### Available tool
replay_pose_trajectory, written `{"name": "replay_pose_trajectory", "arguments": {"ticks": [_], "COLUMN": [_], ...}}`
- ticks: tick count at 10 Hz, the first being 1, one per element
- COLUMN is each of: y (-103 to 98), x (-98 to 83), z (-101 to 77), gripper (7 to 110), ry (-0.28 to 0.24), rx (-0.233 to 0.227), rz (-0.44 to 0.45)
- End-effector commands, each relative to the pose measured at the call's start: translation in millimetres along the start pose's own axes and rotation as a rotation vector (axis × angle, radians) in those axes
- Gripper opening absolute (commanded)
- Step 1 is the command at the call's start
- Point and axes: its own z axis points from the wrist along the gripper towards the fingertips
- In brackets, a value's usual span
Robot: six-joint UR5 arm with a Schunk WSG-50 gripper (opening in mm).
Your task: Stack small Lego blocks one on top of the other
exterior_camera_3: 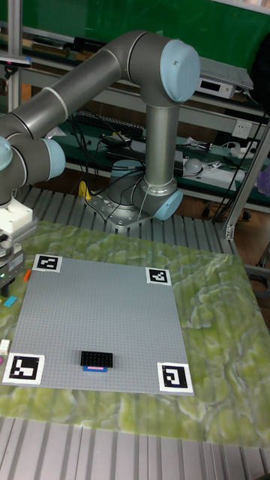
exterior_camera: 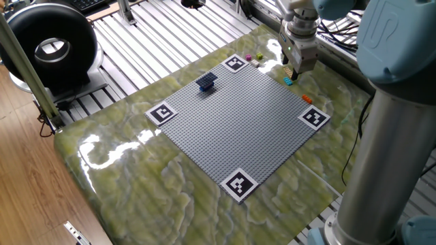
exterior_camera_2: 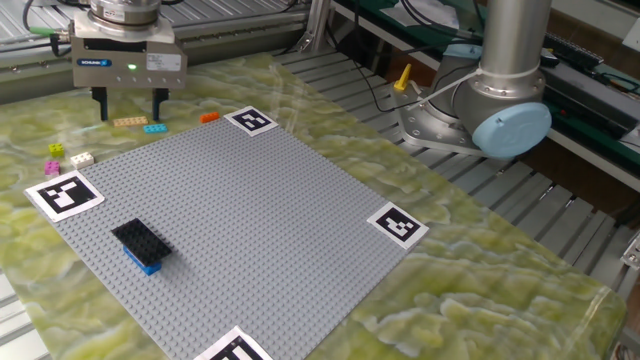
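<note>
Readable text: "SCHUNK" on the end effector (exterior_camera_2: 127, 104); also a faint logo on the arm's blue joint cap.

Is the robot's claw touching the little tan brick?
Apart. In the other fixed view the open end effector hangs just above the tan brick, with green table showing between fingertips and brick.

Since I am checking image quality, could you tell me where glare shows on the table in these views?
One fixed view: bright white glare on the table at its left edge and beside the gripper. The other fixed view: faint sheen only. Tall fixed view: no glare.
</note>
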Motion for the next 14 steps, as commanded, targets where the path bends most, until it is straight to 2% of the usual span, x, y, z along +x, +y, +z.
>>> {"name": "replay_pose_trajectory", "arguments": {"ticks": [1, 7, 8, 14], "y": [-1.0, -1.8, -1.1, 1.5], "x": [-0.5, 2.2, 1.9, 1.6], "z": [-0.2, 1.8, 2.1, 4.1], "gripper": [66, 66, 44, 44], "ry": [-0.011, -0.01, -0.011, -0.018], "rx": [0.006, 0.011, 0.011, 0.007], "rz": [0.007, 0.004, 0.004, 0.006]}}
